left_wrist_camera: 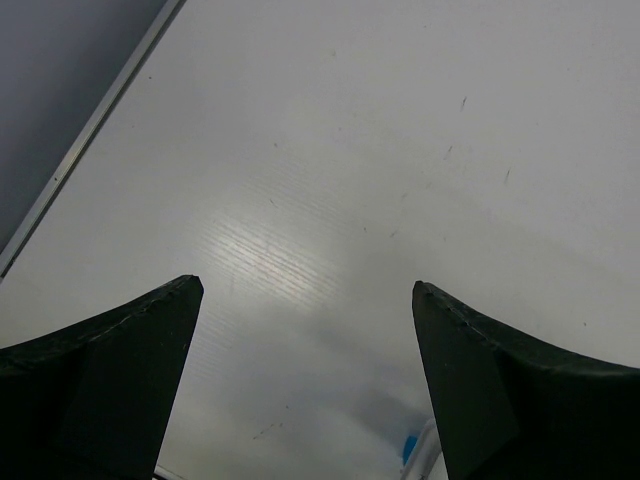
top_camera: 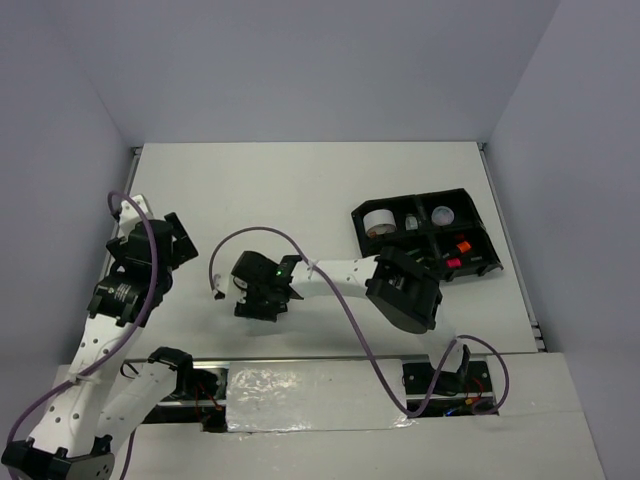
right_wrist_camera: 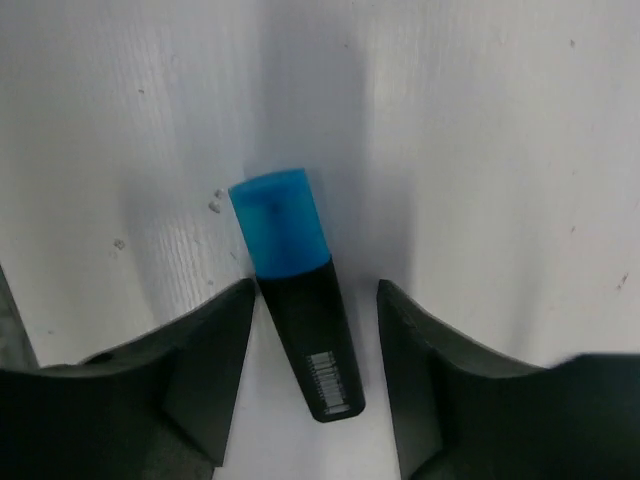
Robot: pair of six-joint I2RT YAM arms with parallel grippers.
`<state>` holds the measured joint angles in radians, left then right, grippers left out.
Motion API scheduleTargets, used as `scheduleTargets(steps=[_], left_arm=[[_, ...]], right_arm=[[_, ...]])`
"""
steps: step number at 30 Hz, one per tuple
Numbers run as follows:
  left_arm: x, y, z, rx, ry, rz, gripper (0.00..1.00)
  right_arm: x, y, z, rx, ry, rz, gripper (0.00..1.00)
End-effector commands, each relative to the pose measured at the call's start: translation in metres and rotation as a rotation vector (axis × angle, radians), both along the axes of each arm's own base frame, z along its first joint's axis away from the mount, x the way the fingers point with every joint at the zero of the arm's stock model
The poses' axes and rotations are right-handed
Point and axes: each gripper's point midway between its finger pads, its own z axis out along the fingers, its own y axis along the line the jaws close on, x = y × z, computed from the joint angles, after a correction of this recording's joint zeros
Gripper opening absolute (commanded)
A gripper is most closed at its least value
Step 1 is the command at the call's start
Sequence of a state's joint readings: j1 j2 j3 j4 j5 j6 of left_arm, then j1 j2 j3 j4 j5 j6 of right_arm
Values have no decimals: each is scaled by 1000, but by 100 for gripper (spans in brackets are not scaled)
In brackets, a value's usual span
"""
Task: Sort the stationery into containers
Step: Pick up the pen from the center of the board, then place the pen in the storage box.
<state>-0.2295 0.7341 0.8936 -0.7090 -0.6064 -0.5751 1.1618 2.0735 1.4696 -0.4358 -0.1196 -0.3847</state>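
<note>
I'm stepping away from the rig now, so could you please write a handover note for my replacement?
Left gripper: open over bare table.
Right gripper: open, fingers either side of the blue highlighter lying on the table, not yet gripped.
Done: tape roll, clear pot, orange highlighter and pink highlighter sit in the organiser tray.
Left: blue highlighter; no pens in view.
</note>
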Motion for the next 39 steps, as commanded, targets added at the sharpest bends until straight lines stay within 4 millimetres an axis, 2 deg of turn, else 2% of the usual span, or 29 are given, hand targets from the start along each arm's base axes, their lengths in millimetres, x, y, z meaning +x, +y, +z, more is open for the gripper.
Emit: scheduleTargets(steps=[1, 2, 4, 5, 7, 8, 9, 10, 11, 12, 13, 14, 15, 16, 17, 18, 19, 21, 22, 24, 25, 29, 32, 35, 36, 37, 39], left_arm=[[5, -2, 6, 2, -25, -19, 99], [5, -2, 6, 2, -25, -22, 99], [5, -2, 7, 2, -27, -23, 100], [5, -2, 7, 2, -29, -23, 99], [5, -3, 8, 1, -36, -28, 99], [5, -4, 7, 1, -33, -35, 99], [6, -5, 7, -1, -33, -45, 99], [8, -7, 6, -3, -34, -55, 99], [9, -9, 4, -1, -27, -70, 100], [10, -13, 3, -8, -17, -92, 99], [11, -14, 1, -9, -11, -98, 99], [13, -16, 1, -9, -10, -107, 99], [14, -18, -1, -11, 3, -119, 99], [15, -19, -2, -11, 7, -122, 99], [15, -19, -4, -12, 12, -127, 99], [16, -21, -5, -14, 16, -134, 99], [16, -21, -5, -15, 18, -136, 99], [16, -22, -5, -15, 16, -138, 99], [16, -22, -5, -14, 15, -141, 99], [17, -23, -6, -16, 19, -145, 99], [17, -23, -5, -16, 18, -147, 99], [18, -24, -6, -17, 23, -149, 99], [18, -24, -6, -16, 25, -151, 99], [18, -24, -7, -17, 28, -154, 99], [18, -25, -8, -17, 30, -156, 99], [19, -25, -8, -18, 31, -157, 99], [18, -25, -7, -18, 27, -159, 99]], right_arm=[[3, 6, -9, -19, -17, 13, 46], [-2, 4, -6, -19, 4, 25, 15], [-8, 2, 1, 13, 32, 30, 2], [-3, 8, 13, 76, 25, 5, 0], [22, -12, 43, 175, -17, -152, 0], [52, -28, 75, 309, -86, -269, 0], [72, -43, 94, 382, -126, -372, 0], [93, -65, 109, 457, -142, -559, 0], [116, -82, 138, 583, -170, -684, 1], [145, -140, 158, 659, -210, -902, 1], [160, -175, 165, 743, -166, -1133, 0], [170, -222, 160, 725, -194, -1334, 5], [174, -261, 153, 717, -192, -1492, 7], [182, -315, 162, 782, -168, -1674, 8], [181, -341, 152, 788, -151, -1731, 10], [182, -364, 154, 817, -144, -1798, 10], [184, -410, 158, 834, -193, -1900, 9], [179, -442, 154, 806, -194, -1970, 9], [176, -475, 152, 786, -222, -2053, 9], [170, -498, 148, 748, -239, -2110, 8], [164, -517, 144, 724, -252, -2165, 8], [151, -532, 134, 728, -256, -2197, 13], [141, -531, 128, 726, -261, -2204, 18], [141, -527, 120, 729, -235, -2189, 35], [142, -523, 117, 721, -211, -2175, 46], [144, -523, 120, 727, -206, -2168, 51], [145, -520, 122, 719, -194, -2153, 81]])
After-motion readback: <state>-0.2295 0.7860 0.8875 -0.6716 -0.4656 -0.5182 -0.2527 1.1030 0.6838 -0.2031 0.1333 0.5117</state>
